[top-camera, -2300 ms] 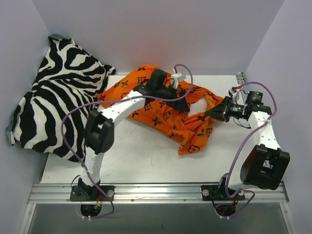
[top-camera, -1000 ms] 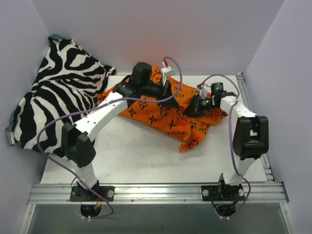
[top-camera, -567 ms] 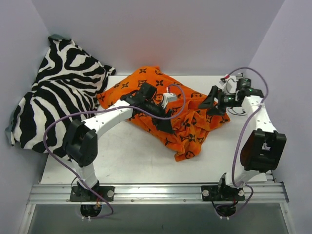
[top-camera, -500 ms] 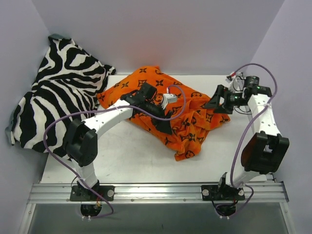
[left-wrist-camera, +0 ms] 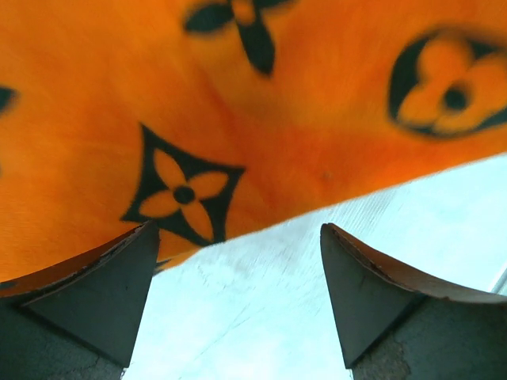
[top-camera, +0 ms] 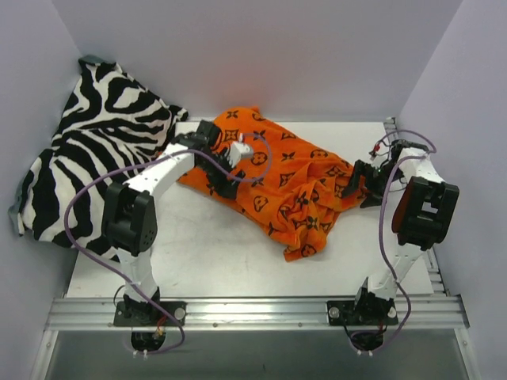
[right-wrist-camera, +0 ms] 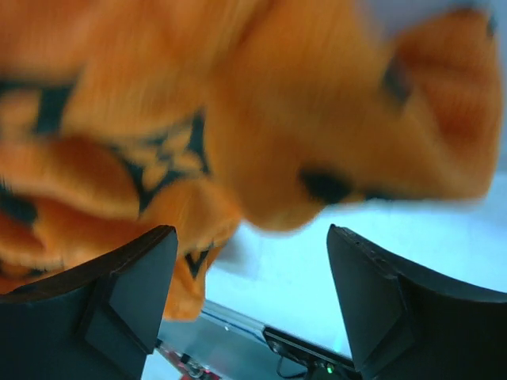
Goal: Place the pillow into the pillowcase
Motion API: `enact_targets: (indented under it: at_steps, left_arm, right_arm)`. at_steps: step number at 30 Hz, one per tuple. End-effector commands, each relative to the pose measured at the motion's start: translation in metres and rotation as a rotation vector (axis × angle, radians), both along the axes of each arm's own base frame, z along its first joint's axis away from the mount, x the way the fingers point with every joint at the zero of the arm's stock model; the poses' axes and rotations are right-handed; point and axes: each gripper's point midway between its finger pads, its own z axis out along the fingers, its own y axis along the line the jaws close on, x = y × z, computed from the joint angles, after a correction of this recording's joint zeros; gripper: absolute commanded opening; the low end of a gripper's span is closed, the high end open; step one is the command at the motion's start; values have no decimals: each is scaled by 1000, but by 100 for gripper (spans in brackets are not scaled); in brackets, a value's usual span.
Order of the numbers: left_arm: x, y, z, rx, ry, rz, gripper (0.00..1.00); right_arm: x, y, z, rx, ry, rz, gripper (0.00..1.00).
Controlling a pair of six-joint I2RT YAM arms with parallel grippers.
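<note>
The pillowcase [top-camera: 277, 170] lies crumpled across the far half of the table [top-camera: 222, 253], its back edge close under the rear wall. Its left end meets the zebra-striped pillow [top-camera: 87, 166], which lies in the far left corner and spills over the table's left side. One loose flap of the orange fabric trails toward the near edge, right of centre. The pillow shows plainly in the top view, at the left. The left gripper [top-camera: 226, 184] sits low at the pillowcase's near left edge. In the left wrist view its fingers [left-wrist-camera: 95, 309] stand wide apart with bare tabletop between them and the printed hem running just ahead of the tips, nothing held. The right gripper [top-camera: 358, 186] is at the pillowcase's right end, near the table's right edge and the side wall. In the right wrist view its fingers [right-wrist-camera: 404, 317] are also spread wide and hold nothing, with blurred orange folds bunched just in front and pale tabletop below. The near half of the table, between the fabric and the metal rail [top-camera: 253, 310] where the arm bases are bolted, is open surface. The tight sides are the back wall, the zebra-striped pillow and the right edge.
</note>
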Motion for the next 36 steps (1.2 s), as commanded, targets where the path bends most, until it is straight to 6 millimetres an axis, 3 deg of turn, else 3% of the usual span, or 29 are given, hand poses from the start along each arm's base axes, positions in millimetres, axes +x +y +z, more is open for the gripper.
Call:
enact_targets:
  at_steps: [1, 3, 4, 5, 6, 7, 9, 10, 11, 13, 16, 17, 20, 21, 23, 24, 27, 32, 36]
  left_arm:
    - [-6, 23, -29, 154, -72, -184, 91]
    - [2, 21, -38, 173, -77, -190, 91]
    - [4, 21, -41, 180, -72, -189, 90]
    - [8, 19, -42, 181, -77, -189, 88]
    - [8, 19, -47, 184, -67, -193, 87]
    - [8, 19, -49, 186, -70, -204, 86]
    - [1, 19, -51, 170, -62, -231, 82]
    - [-1, 20, -49, 158, -70, -254, 81]
    - [-6, 16, -44, 128, -75, -275, 81]
    - [-25, 0, -13, 1, -125, -356, 83]
    - [-59, -41, 34, -108, -217, -475, 89]
    - [-83, -66, 44, -153, -224, -555, 89]
    - [-120, -109, 64, -240, -273, -702, 91]
    - [-145, -132, 61, -265, -273, -788, 91]
    - [-160, -158, 59, -304, -333, -892, 91]
    - [-172, -174, 49, -311, -349, -973, 91]
    - [-192, -201, 45, -370, -406, -1124, 89]
    - [-227, -212, 28, -401, -517, -1352, 87]
    - [-243, -214, 2, -376, -539, -1463, 83]
  right_arm:
    - [66, -6, -5, 23, -99, -74, 76]
    - [105, -15, -3, 18, -176, -33, 49]
    - [114, -21, -3, -7, -197, -16, 32]
    - [124, -26, 1, -30, -230, 4, 3]
    - [131, -38, 1, -52, -254, 17, 0]
    - [150, -54, 21, -104, -328, 7, 0]
    - [167, -85, 40, -158, -400, -34, 0]
    - [184, -99, 64, -193, -481, -62, 0]
    - [190, -102, 74, -184, -518, -76, 0]
    - [193, -98, 93, -172, -578, -67, 0]
    - [178, -71, 90, -133, -568, 6, 0]
    - [165, -63, 73, -114, -527, 30, 0]
    - [150, -51, 67, -90, -500, 53, 0]
    - [141, -47, 60, -76, -475, 52, 0]
    - [130, -40, 55, -41, -444, 57, 0]
    - [119, -32, 50, -18, -417, 72, 0]
    - [87, 3, 41, 70, -348, 133, 0]
    - [50, 51, 34, 173, -276, 204, 0]
    - [45, 54, 37, 193, -273, 190, 0]
